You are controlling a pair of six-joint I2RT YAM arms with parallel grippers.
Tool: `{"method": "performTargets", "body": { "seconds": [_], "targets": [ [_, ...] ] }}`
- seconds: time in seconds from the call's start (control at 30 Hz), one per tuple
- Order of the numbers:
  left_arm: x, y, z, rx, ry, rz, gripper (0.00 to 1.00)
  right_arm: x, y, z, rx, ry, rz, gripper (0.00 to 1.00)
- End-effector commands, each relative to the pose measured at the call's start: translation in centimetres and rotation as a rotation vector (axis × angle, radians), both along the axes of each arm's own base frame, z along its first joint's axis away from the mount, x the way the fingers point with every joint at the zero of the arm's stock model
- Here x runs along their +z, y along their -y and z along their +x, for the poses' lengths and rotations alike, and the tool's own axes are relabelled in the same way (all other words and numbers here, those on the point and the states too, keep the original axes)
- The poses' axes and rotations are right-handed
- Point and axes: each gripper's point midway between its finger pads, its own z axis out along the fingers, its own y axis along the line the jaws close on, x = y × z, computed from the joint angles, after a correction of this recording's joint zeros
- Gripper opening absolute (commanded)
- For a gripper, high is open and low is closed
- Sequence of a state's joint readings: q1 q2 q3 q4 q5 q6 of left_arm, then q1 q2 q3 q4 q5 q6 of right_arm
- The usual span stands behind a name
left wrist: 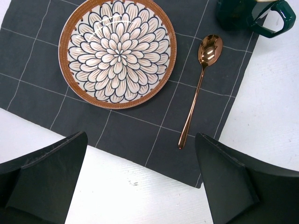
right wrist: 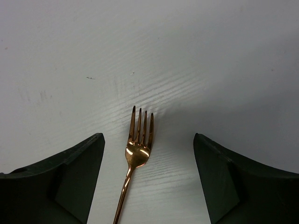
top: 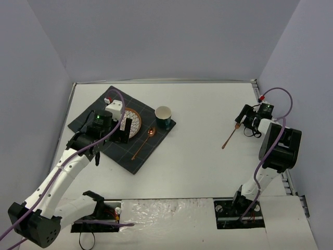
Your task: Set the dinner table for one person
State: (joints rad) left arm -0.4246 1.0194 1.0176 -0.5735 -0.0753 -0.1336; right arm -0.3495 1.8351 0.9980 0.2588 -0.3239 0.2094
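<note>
A dark grey checked cloth mat lies askew, carrying a round ceramic plate with a brown rim and petal pattern. A copper-coloured metal spoon lies just beside the plate. A dark green mug stands at the mat's corner. A copper-coloured fork lies well apart on the white worktop.

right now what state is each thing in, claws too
plate, upright and empty, on the mat
spoon, lying flat on the mat beside the plate, bowl up
mug, upright at the mat's corner
mat, spread flat
fork, lying flat on the dinner table, not gripped
left claw, open, empty, above the mat's edge
right claw, open, fingers either side of the fork
</note>
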Motion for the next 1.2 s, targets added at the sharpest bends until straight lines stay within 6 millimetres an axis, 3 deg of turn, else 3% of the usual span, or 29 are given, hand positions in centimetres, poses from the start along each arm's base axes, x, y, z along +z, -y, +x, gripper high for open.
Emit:
{"method": "performTargets", "body": {
  "seconds": [0.0,0.2,0.43,0.9,1.17],
  "targets": [
    [1.8,-0.2,0.8,-0.003,0.07,-0.008,0.97,1.2,0.3,1.7,0.078,0.073,-0.017,0.72],
    [1.6,-0.3,0.9,-0.006,0.064,-0.011,0.97,-0.6,-0.8,1.9,0.14,0.055,0.041,0.63],
    [1.3,-0.8,1.0,0.008,0.057,-0.002,0.97,-2.2,-2.2,1.5,0.201,0.039,0.104,0.59],
    [1.0,-0.9,1.1,0.01,0.048,0.001,0.97,-3.2,-2.8,0.1,0.199,-0.023,0.131,0.46],
    [1.0,-0.9,1.1,0.011,0.047,0.0,0.97,-3.3,-2.8,-0.3,0.184,-0.039,0.131,0.29]
  ]
}}
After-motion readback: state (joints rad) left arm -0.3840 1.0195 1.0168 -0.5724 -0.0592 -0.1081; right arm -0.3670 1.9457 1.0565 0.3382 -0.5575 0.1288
